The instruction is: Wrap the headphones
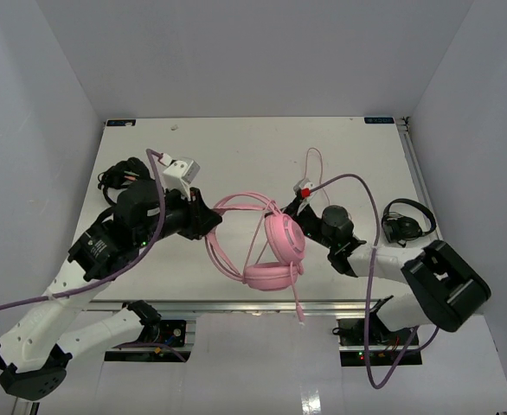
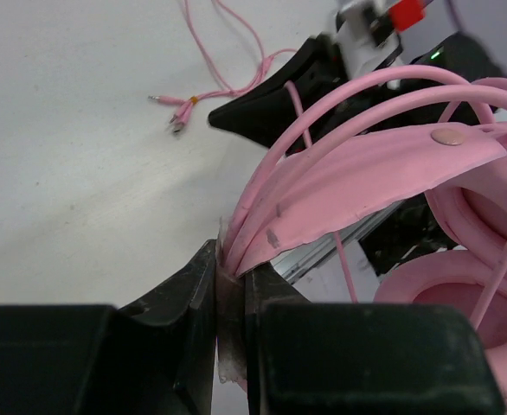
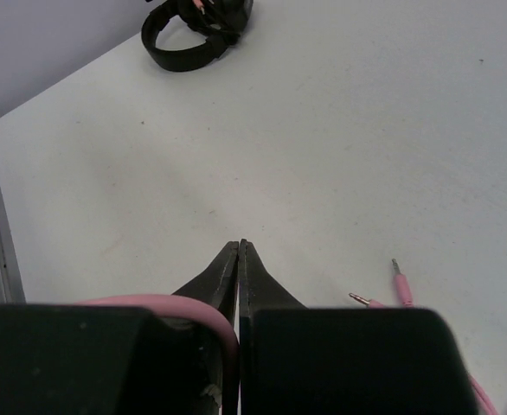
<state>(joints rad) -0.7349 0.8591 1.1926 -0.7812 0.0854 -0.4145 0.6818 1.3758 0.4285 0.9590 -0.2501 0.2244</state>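
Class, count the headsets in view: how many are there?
3: pink headphones mid-table; a black headset near the right edge; a second black headset far left, partly behind the left arm.

I see the headphones [image 1: 281, 240] in smooth pink plastic, cups padded with a soft sheen; the table [image 1: 236, 151] is matt white, faintly scuffed.

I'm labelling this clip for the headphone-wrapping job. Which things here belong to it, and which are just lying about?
In the job:
pink padded over-ear headphones
their long thin pink cable
left gripper, shut on the pink headband
right gripper, shut

Lying about:
small black headset, right side
second small black headset, far left
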